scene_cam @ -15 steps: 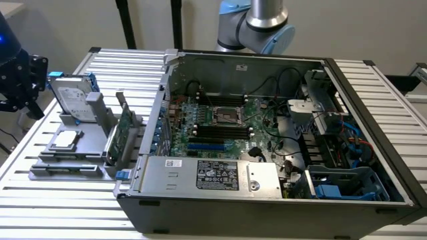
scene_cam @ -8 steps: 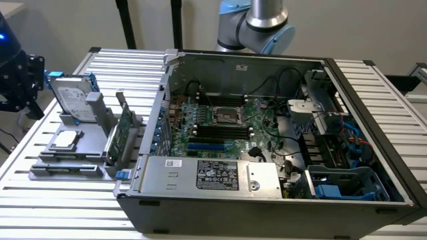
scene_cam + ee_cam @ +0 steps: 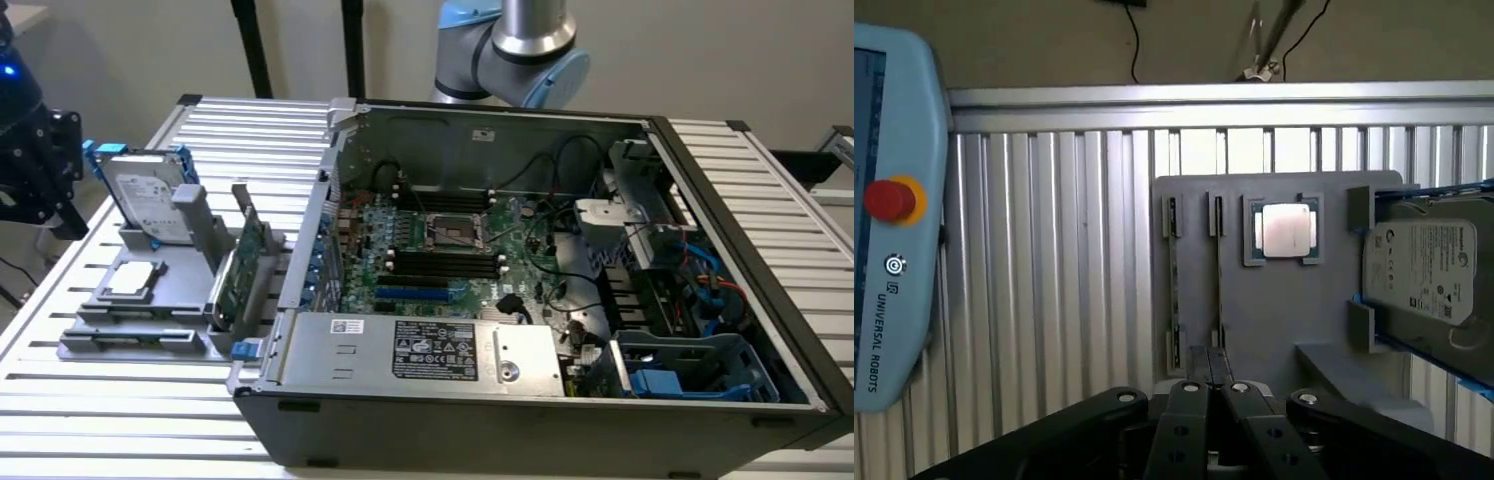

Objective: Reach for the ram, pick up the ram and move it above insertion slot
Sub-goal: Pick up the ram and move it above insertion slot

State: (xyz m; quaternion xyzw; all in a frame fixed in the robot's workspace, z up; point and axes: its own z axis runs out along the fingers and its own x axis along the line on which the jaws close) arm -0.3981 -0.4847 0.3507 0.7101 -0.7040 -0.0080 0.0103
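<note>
With the fingers (image 3: pixel 1190 428) narrow, almost closed, and the gripper (image 3: pixel 1216 362) apart from the ram (image 3: pixel 1216 270), which stands edge-on in its holder (image 3: pixel 1274 320) beside the CPU (image 3: pixel 1284 230), we judge a good reach widens them and descends square along the stick.

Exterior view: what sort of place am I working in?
Probably a robotics lab bench set up for PC assembly: an open computer case with its motherboard exposed, a gray fixture holding a hard drive on a slatted metal table, and a Universal Robots teach pendant.
</note>
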